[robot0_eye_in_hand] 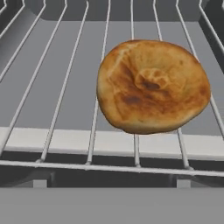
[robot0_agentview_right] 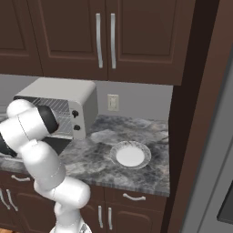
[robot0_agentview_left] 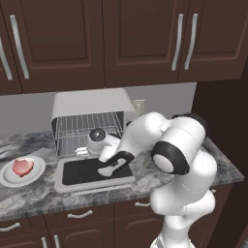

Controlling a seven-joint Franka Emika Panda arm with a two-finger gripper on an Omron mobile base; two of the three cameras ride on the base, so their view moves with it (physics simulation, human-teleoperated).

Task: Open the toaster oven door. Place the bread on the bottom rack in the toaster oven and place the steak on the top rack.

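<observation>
**Hand view: bread lying on an oven rack, jaws spread and holding nothing**

Left base view, from the left: a white plate (robot0_agentview_left: 9, 180) is seen on the marble counter (robot0_agentview_left: 29, 198), with the steak (robot0_agentview_left: 22, 166) lying on it, well apart from the hand. Just beside it to the right, the toaster oven (robot0_agentview_left: 92, 100) is seen with the toaster oven door (robot0_agentview_left: 92, 173) dropped flat toward the counter edge. Wire racks are visible inside the cavity; the top rack (robot0_agentview_left: 77, 127) can be made out, while the bottom rack is largely hidden by the arm. The wrist is reached in low at the oven mouth, above the door glass.

Hand view: the bread (robot0_eye_in_hand: 153, 86) is seen resting on wire bars, right of centre, directly ahead of the hand. Which rack carries it cannot be told from this view. No fingertip is seen touching the bread; the gripper is taken as spread wide and empty.

Right base view: the oven's knob panel (robot0_agentview_right: 75, 120) is seen at left, behind the arm. Farther right, an empty white bowl (robot0_agentview_right: 130, 155) stands on the counter, well apart from the oven.
</observation>
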